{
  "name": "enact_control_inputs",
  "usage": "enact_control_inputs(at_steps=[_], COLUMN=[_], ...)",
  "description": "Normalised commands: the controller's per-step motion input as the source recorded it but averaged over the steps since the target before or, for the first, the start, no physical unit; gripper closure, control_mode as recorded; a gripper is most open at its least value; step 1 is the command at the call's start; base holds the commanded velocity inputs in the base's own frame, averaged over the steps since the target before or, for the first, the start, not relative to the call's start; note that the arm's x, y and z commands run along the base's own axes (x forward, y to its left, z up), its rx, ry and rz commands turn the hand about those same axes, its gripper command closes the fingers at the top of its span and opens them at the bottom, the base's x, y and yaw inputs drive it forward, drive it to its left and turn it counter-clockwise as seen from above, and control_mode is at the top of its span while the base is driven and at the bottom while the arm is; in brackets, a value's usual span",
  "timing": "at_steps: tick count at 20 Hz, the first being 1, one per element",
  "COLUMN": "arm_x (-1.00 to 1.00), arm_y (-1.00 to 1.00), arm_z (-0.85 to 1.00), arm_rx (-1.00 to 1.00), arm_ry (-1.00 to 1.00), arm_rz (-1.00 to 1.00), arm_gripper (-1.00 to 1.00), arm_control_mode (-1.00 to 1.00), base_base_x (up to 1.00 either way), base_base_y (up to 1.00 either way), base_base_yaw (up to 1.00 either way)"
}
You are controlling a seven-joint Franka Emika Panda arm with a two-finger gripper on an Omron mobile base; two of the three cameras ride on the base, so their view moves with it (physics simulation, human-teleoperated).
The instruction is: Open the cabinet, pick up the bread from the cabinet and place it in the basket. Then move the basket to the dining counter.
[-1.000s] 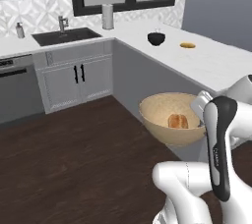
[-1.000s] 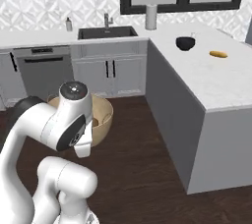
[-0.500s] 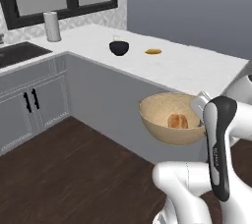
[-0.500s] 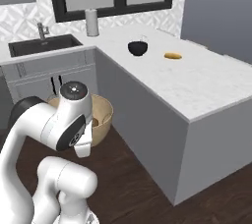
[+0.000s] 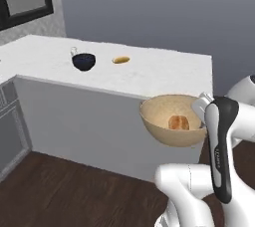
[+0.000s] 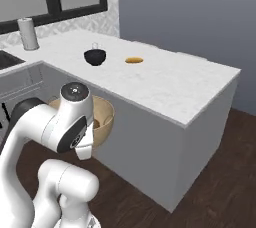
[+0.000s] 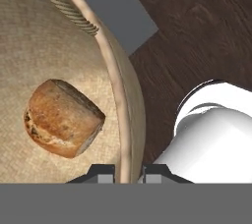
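The tan basket (image 5: pixel 160 121) hangs in the air in front of the dining counter (image 5: pixel 164 74), just below its top edge. My gripper (image 5: pixel 201 105) is shut on its right rim. The golden-brown bread (image 5: pixel 178 122) lies inside on the bottom. In the hand view the basket's rim (image 7: pixel 125 120) runs between the two fingertips of the gripper (image 7: pixel 129 172), with the bread (image 7: pixel 61 118) to the left. From the right base view the basket (image 6: pixel 106 118) peeks out behind my arm, beside the dining counter (image 6: pixel 170 84). The cabinet is partly in view at the left edge of both base views.
A dark bowl (image 5: pixel 83 61) and an orange-tan roll (image 5: pixel 121 59) sit on the counter's far side, seen again as the bowl (image 6: pixel 94 57) and roll (image 6: pixel 133 60). A paper towel roll (image 6: pixel 28 33) stands by the window. Dark wood floor (image 5: pixel 60 191) lies below.
Both base views have swung as the base drove, so the marble counter now stands closer and straight ahead. The basket with the bread stays in my grip in the same pose.
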Motion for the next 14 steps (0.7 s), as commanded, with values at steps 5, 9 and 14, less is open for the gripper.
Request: enact_control_inputs(at_steps=[5, 9, 14], arm_x=[0.0, 0.0, 0.0], arm_y=[0.0, 0.0, 0.0], arm_z=[0.0, 0.0, 0.0], arm_rx=[0.0, 0.0, 0.0], arm_ry=[0.0, 0.0, 0.0], arm_rz=[0.0, 0.0, 0.0], arm_gripper=[1.0, 1.0, 1.0], arm_control_mode=[1.0, 1.0, 1.0], base_base_x=[0.4, 0.19, 0.23], base_base_y=[0.62, 0.83, 0.7], base_base_yaw=[-0.71, -0.6, -0.19])
